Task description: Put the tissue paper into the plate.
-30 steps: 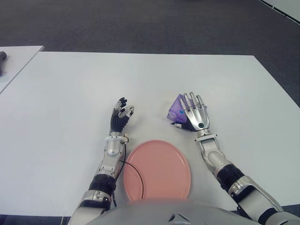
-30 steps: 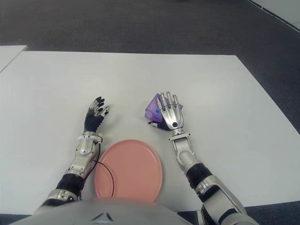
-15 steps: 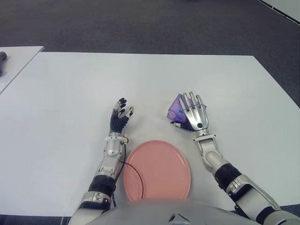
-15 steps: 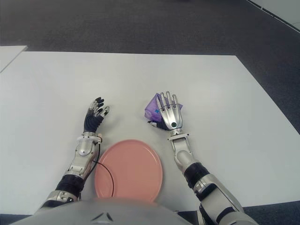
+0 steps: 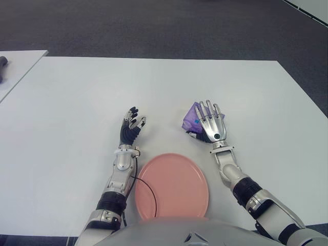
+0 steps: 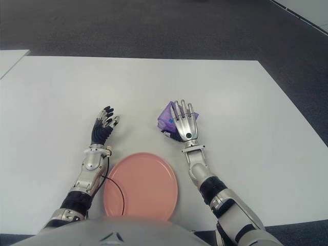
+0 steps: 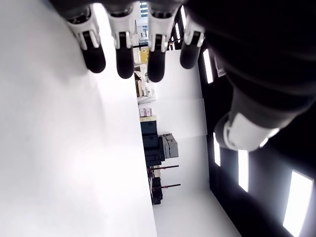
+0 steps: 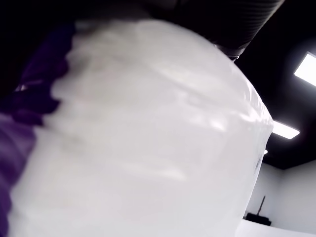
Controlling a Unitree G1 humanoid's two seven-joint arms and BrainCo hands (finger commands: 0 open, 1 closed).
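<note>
The tissue paper (image 5: 191, 117) is a purple and clear packet lying on the white table (image 5: 77, 102), beyond the right edge of the pink plate (image 5: 171, 157). My right hand (image 5: 210, 123) lies flat over the packet's right side with its fingers stretched out straight and not curled round it. Part of the packet is hidden beneath the palm. Seen from the right wrist, the packet (image 8: 138, 138) is right up against the hand. My left hand (image 5: 131, 125) shows just beyond the plate's left edge, its fingers (image 7: 123, 54) relaxed and holding nothing.
The plate sits at the table's near edge, right in front of my body. A second white table (image 5: 15, 66) stands at the far left with a dark object (image 5: 2, 65) on it. Dark carpet (image 5: 164, 25) lies beyond the table.
My right hand has slid slightly left and further over the packet, with its forearm drawn in. The packet, plate and left hand have stayed put.
</note>
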